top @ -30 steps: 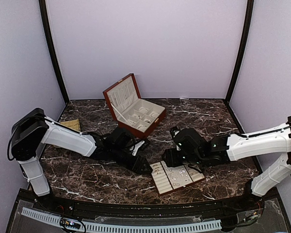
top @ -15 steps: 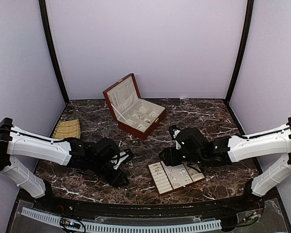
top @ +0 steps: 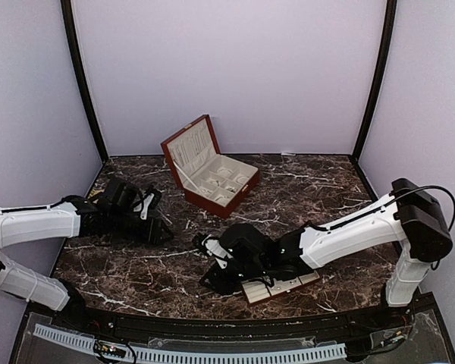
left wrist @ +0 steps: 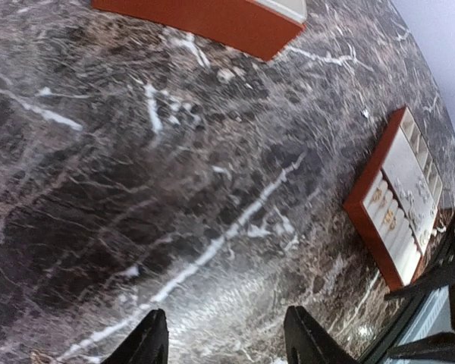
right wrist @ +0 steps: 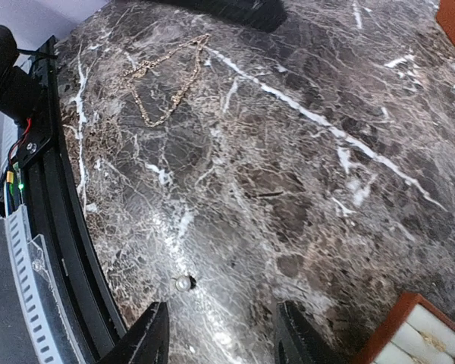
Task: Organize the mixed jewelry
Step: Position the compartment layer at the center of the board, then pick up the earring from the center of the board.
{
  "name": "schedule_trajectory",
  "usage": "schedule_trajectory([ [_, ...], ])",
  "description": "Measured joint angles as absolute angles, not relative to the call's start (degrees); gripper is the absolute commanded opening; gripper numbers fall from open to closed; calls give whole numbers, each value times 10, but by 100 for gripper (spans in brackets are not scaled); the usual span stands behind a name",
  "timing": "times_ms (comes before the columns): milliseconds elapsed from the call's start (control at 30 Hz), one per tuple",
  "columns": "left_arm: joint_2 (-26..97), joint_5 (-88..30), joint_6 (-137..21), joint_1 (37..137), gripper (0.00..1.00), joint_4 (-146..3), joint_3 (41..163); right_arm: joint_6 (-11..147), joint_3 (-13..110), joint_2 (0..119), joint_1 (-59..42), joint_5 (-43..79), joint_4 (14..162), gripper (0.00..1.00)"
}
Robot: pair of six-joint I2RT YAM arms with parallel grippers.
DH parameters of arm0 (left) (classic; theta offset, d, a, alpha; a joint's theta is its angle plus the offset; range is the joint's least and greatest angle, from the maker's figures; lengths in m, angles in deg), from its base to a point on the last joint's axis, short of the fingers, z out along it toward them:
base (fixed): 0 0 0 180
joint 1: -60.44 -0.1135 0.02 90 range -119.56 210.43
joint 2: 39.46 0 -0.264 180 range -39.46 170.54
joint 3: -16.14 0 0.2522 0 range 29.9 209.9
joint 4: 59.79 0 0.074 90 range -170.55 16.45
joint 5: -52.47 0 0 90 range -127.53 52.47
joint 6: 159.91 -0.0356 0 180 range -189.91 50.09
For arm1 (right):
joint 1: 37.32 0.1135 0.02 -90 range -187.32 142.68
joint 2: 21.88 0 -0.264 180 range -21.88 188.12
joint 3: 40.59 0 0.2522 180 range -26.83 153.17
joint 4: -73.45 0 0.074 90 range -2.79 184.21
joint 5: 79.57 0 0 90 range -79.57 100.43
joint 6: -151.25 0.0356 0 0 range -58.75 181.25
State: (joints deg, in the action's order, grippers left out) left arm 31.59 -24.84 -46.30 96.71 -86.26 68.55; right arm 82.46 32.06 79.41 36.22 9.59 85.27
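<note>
The mixed jewelry lies scattered. A tiny pearl stud (right wrist: 183,283) sits on the marble just beyond my right gripper's left fingertip (right wrist: 148,341). A thin gold chain (right wrist: 167,83) lies farther off. Small pieces (left wrist: 385,216) rest in the cream slotted tray (left wrist: 368,227). My right gripper (right wrist: 221,341) is open and low over the marble, with nothing between its fingers; from above it (top: 210,277) sits left of the tray (top: 288,287), the arm covering part of the tray. My left gripper (left wrist: 227,345) is open and empty over bare marble, at the table's left (top: 161,227).
The red-brown wooden box (top: 212,178) stands open at the back centre, its lid raised; its front wall (left wrist: 212,19) shows in the left wrist view. The black front rail (right wrist: 53,227) with wiring runs close to the right gripper's left side.
The left arm has swung back from beside the tray to the table's left side. The right arm has reached leftward across the tray toward the front centre.
</note>
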Motion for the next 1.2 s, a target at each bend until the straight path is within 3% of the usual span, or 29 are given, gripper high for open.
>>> schedule_trajectory([
  [233,314,-227,-505,900,55,-854,708,749,346,874,363,158,829,39],
  [800,295,-222,-533,898,55,-851,711,671,385,930,365,213,821,27],
  [1200,300,-219,-533,898,55,-848,711,652,394,938,371,225,830,24],
])
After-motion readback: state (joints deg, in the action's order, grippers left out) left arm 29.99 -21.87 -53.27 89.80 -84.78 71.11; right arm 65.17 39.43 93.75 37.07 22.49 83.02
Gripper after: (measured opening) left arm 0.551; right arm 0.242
